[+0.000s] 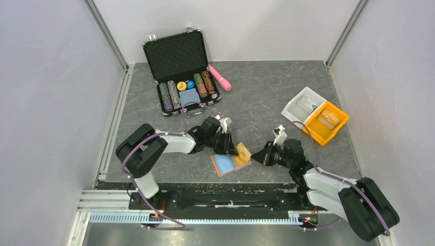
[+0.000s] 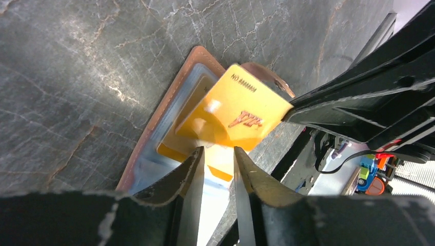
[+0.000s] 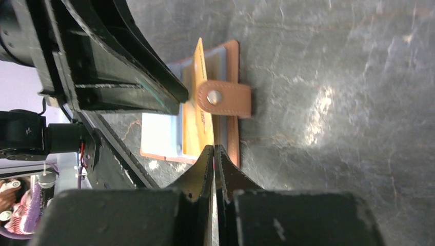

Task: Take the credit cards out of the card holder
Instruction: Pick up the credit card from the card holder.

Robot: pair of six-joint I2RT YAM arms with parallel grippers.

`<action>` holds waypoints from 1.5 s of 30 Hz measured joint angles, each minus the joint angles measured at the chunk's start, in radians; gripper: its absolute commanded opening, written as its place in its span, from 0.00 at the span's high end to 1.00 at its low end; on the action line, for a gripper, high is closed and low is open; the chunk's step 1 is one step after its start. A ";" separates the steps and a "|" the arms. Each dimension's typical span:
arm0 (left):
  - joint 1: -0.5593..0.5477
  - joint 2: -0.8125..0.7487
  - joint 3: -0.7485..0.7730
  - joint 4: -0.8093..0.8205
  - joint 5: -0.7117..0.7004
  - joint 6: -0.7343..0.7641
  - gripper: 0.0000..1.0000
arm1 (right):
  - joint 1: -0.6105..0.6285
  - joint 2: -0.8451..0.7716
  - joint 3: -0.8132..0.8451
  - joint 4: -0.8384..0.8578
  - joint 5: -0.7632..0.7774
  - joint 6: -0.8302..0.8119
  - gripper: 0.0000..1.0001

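R gripper [image 3: 214, 149] pinches orange-yellow card [image 2: 241, 110] by a corner; card's at its 9 o'clock, top view. L gripper [image 2: 218, 152] jaws a bit apart over card holder [image 3: 233, 66].

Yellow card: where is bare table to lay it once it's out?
Bare table lies behind the card holder, between pink tube and white bin. Crowded at the holder, where left pincer and right pincer meet at the yellow card.

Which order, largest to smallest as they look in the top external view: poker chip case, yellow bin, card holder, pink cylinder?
1. poker chip case, open, clearly the largest
2. yellow bin
3. card holder, partly covered, so its place behind the bin is less sure
4. pink cylinder, the smallest
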 measured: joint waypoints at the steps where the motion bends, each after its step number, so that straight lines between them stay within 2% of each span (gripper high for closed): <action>1: 0.000 -0.005 -0.003 0.001 0.002 -0.007 0.56 | 0.000 -0.020 0.011 -0.023 0.005 -0.011 1.00; 7: -0.002 -0.083 -0.028 -0.038 -0.003 -0.017 0.34 | -0.003 -0.098 0.098 -0.152 0.016 -0.097 1.00; 13: -0.002 -0.254 -0.034 -0.118 -0.013 -0.012 0.25 | -0.008 -0.108 0.155 -0.250 -0.055 -0.177 1.00; 21: -0.002 -0.443 -0.034 -0.272 -0.067 0.045 0.24 | -0.008 -0.117 0.201 -0.274 -0.272 -0.240 1.00; 32: -0.002 -0.523 -0.060 -0.344 -0.049 0.070 0.27 | -0.008 -0.154 0.197 -0.194 -0.455 -0.196 1.00; 35: -0.002 -0.524 -0.072 -0.325 -0.016 0.069 0.30 | -0.008 -0.157 0.177 -0.123 -0.487 -0.155 1.00; 37: -0.002 -0.524 -0.082 -0.311 0.009 0.067 0.36 | -0.008 -0.156 0.162 -0.096 -0.502 -0.134 1.00; 44: -0.002 -0.523 -0.092 -0.246 0.079 0.046 0.78 | -0.008 -0.153 0.148 -0.038 -0.523 -0.091 1.00; 45: -0.002 -0.523 -0.092 -0.241 0.081 0.043 0.82 | -0.008 -0.151 0.148 -0.034 -0.523 -0.090 0.96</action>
